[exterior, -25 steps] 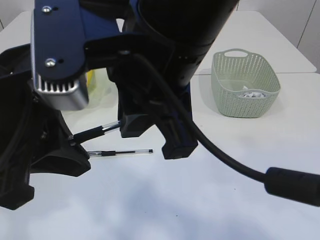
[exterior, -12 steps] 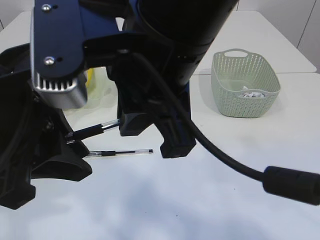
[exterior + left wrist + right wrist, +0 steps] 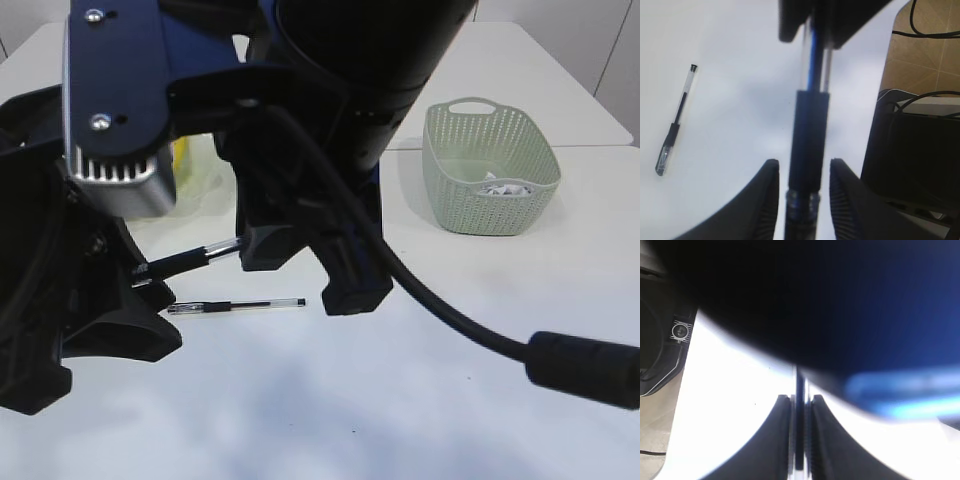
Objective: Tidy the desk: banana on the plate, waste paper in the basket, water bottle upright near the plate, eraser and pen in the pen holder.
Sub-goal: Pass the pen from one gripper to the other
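- Two pens: one pen held between the grippers (image 3: 185, 262), one loose pen (image 3: 235, 306) lying on the desk (image 3: 420, 400).
- One basket (image 3: 489, 166) near the desk's far right edge.
- One waste paper (image 3: 505, 187) ball inside it.

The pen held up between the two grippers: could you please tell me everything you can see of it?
The pen is a clear-barrelled stick with blue ink and a black grip sleeve, seemingly plastic. It hangs above the desk, spanning both grippers. The right gripper pinches its far end; the left gripper straddles the grip end, jaws parted, gaps on both sides.
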You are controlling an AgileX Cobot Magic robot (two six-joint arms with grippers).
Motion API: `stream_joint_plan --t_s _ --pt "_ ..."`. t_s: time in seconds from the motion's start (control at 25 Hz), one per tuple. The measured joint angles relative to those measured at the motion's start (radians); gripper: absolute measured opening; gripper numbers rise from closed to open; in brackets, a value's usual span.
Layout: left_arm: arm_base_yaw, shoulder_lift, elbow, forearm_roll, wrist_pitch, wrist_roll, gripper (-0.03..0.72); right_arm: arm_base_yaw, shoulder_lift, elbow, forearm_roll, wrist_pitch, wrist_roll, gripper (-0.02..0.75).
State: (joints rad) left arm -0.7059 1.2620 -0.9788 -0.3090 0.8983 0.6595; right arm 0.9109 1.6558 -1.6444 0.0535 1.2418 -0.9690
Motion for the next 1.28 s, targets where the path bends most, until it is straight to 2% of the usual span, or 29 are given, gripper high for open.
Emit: stream_joint_plan --t_s 0.64,0.96,1.12,1.28 --pt "0.000 0.000 0.000 0.045 -0.008 -0.032 0.245 0.000 -0.024 0.000 -0.028 0.000 0.008 0.050" --pt "0.000 0.000 0.000 0.108 -0.008 -0.076 0.245 0.000 -0.026 0.000 -0.045 0.002 0.015 0.050" --pt "0.000 0.000 0.000 0.127 -0.008 -0.106 0.245 -0.029 -0.027 0.000 -0.045 0.002 0.017 0.050" --pt "0.000 0.000 0.000 0.130 -0.008 -0.122 0.245 -0.101 -0.033 0.000 -0.043 0.002 0.022 0.050"
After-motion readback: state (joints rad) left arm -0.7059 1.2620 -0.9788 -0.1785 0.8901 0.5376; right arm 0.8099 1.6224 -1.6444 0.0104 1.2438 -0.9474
